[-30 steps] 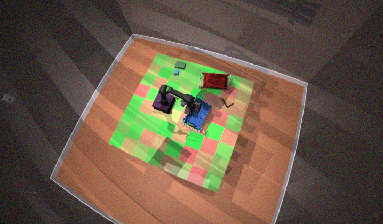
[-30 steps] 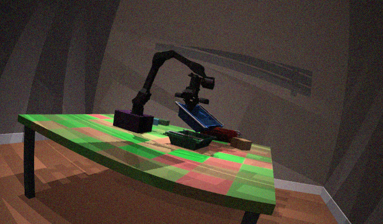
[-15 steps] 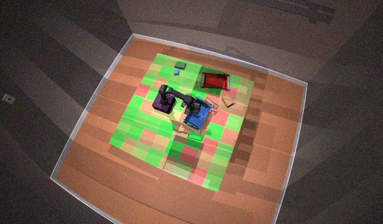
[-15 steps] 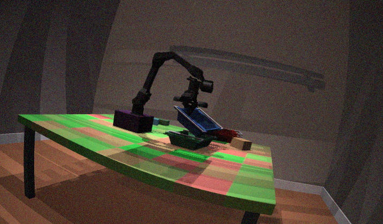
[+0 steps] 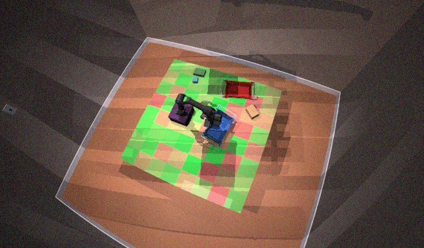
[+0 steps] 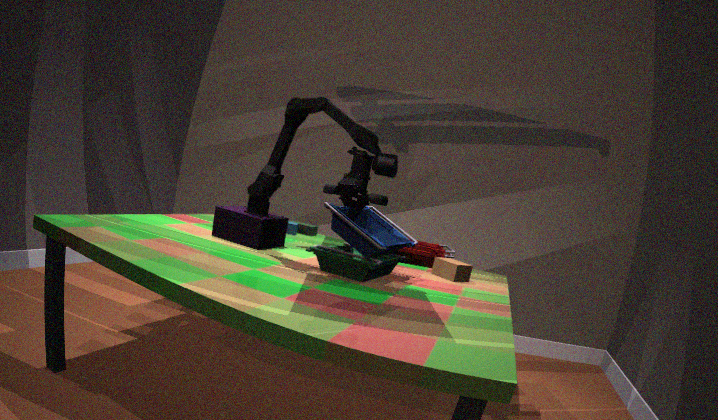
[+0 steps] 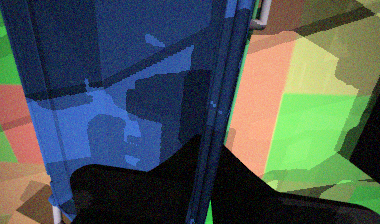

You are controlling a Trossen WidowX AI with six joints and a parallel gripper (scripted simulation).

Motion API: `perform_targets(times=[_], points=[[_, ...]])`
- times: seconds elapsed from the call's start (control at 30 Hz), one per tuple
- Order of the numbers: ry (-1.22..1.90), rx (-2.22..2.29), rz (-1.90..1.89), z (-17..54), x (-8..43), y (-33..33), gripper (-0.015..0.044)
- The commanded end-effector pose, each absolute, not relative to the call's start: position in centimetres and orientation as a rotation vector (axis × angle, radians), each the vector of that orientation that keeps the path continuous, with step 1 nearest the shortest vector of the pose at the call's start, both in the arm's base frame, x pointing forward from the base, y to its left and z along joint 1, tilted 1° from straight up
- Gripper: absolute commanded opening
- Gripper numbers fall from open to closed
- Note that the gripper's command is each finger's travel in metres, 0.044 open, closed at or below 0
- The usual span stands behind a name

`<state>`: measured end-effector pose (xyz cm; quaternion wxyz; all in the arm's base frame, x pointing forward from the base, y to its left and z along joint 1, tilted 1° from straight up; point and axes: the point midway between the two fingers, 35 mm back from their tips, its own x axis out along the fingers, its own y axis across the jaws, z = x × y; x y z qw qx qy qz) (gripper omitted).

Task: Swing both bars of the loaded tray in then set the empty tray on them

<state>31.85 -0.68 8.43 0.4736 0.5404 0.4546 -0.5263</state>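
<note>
My gripper is shut on the long side wall of the empty blue tray. The blue tray hangs steeply tilted, its gripped side high and its opposite side low. White wire shows at both its ends in the top view. The dark green tray stands on the table directly below. The low side of the blue tray is close over its far part; whether they touch I cannot tell. The green tray's load and the position of its two bars are hidden or too dark to tell.
A red tray with wire at its ends stands beyond the blue tray. A tan block lies beside them. A small blue block and a dark green block lie farther off. The arm stands on a purple base.
</note>
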Motion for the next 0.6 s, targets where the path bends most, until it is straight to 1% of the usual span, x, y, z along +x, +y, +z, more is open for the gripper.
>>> perform_targets(times=[0.0, 0.57], points=[[1.105, 1.327, -1.284, 8.4, 31.6, -0.6, 0.0000], [1.106, 1.327, -1.285, 6.9, 30.7, -0.5, 0.0000]])
